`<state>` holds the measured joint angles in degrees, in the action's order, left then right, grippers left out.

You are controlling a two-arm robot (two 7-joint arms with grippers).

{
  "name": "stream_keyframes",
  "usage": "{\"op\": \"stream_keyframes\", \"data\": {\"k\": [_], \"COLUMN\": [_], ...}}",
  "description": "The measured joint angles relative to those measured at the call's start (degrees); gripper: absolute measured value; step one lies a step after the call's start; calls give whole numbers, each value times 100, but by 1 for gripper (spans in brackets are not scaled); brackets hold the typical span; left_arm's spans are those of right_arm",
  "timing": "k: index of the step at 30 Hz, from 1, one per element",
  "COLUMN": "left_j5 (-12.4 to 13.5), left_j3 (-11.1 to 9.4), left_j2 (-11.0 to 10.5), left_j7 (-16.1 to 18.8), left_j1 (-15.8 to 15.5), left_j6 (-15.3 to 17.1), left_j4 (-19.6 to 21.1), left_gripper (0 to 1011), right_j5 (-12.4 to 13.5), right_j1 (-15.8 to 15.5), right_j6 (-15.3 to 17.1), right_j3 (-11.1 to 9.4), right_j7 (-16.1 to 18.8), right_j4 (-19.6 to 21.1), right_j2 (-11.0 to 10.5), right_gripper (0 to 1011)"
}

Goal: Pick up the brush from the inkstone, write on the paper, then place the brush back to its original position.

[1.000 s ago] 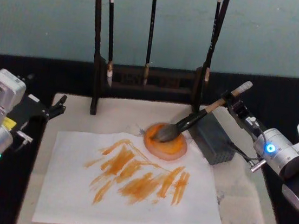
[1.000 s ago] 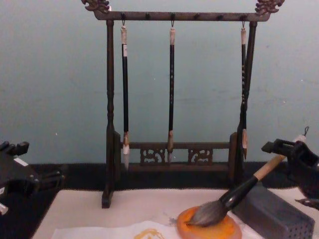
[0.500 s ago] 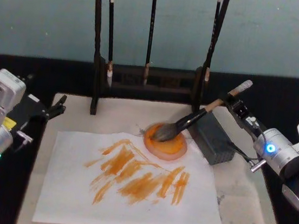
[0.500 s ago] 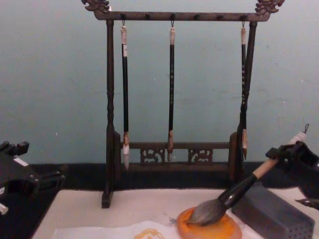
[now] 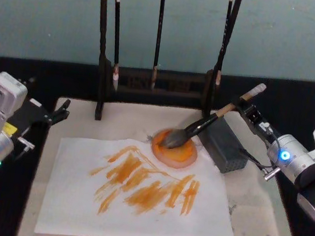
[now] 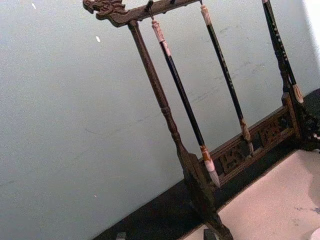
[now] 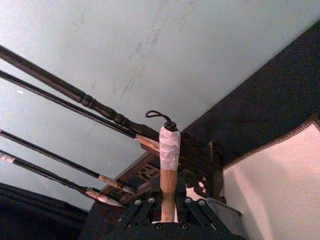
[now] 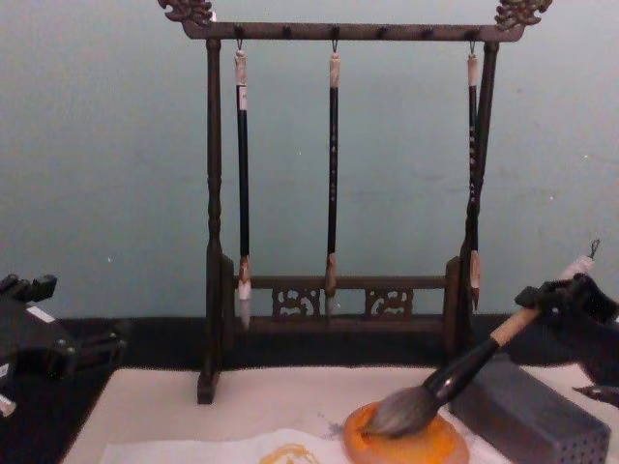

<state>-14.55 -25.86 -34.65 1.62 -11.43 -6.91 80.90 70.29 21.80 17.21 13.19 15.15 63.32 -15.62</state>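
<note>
The brush (image 5: pixel 202 125) slants with its bushy grey-brown head resting on the orange inkstone (image 5: pixel 184 155), and its handle passes over a grey block. My right gripper (image 5: pixel 246 110) is shut on the handle near the white end cap. In the right wrist view the handle (image 7: pixel 169 165) stands up between the jaws. The chest view shows the bristles (image 8: pixel 401 411) lying on the inkstone (image 8: pixel 430 450). The white paper (image 5: pixel 135 207), with orange strokes, lies in front of the inkstone. My left gripper (image 5: pixel 60 113) is parked open at the mat's left edge.
A dark wooden rack (image 5: pixel 150 82) with three thin hanging brushes stands behind the inkstone. The grey rectangular block (image 5: pixel 223 144) sits right of the inkstone, under the brush handle. A beige felt mat (image 5: pixel 254 222) covers the black table.
The right gripper has closed on the brush handle. The bristles stay on the inkstone. The left arm has not moved.
</note>
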Motion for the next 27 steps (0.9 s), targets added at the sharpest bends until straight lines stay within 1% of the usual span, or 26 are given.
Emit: {"op": "stream_keyframes", "data": {"k": [7,10,14,16,17,20,21,23,24,26,27], "left_j5": [0,0,0,0,0,0,0,0,0,0,0], "left_j3": [0,0,0,0,0,0,0,0,0,0,0], "left_j2": [0,0,0,0,0,0,0,0,0,0,0], "left_j7": [0,0,0,0,0,0,0,0,0,0,0], "left_j1": [0,0,0,0,0,0,1,0,0,0,0], "left_j6": [0,0,0,0,0,0,0,0,0,0,0], "left_j4": [0,0,0,0,0,0,0,0,0,0,0], "left_gripper": [1001,1001,1001,1001,1001,1001,1001,1001,1001,1001,1001], "right_j5": [10,12,-43,-149,-245,-423,-546,-700,-852,-979,-1135], "right_j1": [-81,-130,-150,-152,-150,-134,-114,-82,-54,-22,9], "right_j6": [-142,-219,-306,-376,-432,-537,-608,-694,-766,-820,-867], "right_j3": [101,164,252,354,432,571,662,784,885,978,1072], "right_j7": [12,31,51,57,60,76,89,116,127,137,144], "right_j4": [291,513,690,828,914,1033,1115,1198,1266,1326,1382], "right_j2": [-107,-174,-252,-317,-362,-435,-484,-538,-589,-631,-667], "right_gripper": [155,155,155,155,155,155,155,155,155,155,155]}}
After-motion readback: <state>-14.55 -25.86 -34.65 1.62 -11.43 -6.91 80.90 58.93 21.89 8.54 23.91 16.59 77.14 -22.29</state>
